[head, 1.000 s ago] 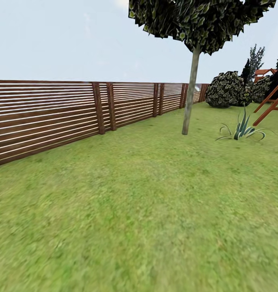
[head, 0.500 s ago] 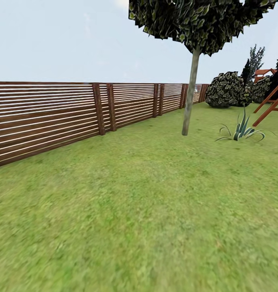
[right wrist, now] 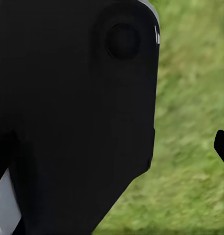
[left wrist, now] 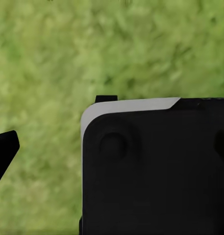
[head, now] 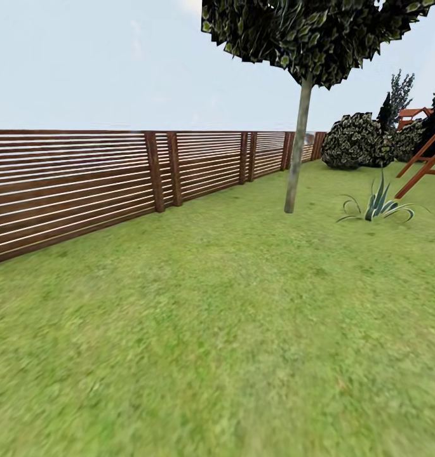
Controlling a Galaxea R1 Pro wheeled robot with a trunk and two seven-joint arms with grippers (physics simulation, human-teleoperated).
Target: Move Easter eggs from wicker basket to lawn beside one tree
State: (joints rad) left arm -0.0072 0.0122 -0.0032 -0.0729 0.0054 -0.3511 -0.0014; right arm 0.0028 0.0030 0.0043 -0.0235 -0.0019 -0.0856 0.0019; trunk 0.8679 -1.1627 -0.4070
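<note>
Standing upright on the lawn [head: 230, 330], the tree [head: 298, 146] has a pale grey trunk whose long axis runs nearly vertical, leaning slightly so that its top sits a little to the right of its foot, and a dark speckled crown spreads over it. The grass reaches from the bottom of the head view to the tree's foot and on past it. A brown slatted fence [head: 103, 184] runs along the left side of the garden and recedes toward the far corner behind the trunk. Just right of the trunk's foot grows a spiky plant [head: 377, 204]; further back stand round dark bushes [head: 354, 141], and red-brown wooden beams [head: 423, 162] slant in at the right edge.

In the left wrist view a black, white-edged robot body [left wrist: 156, 171] lies over mottled grass [left wrist: 92, 54], with a dark tip at the picture's edge; how far that hand is open I cannot tell, nor whether it holds anything. In the right wrist view a large black housing [right wrist: 77, 112] stands before the turf [right wrist: 190, 122], and that hand's opening is likewise impossible to judge.
</note>
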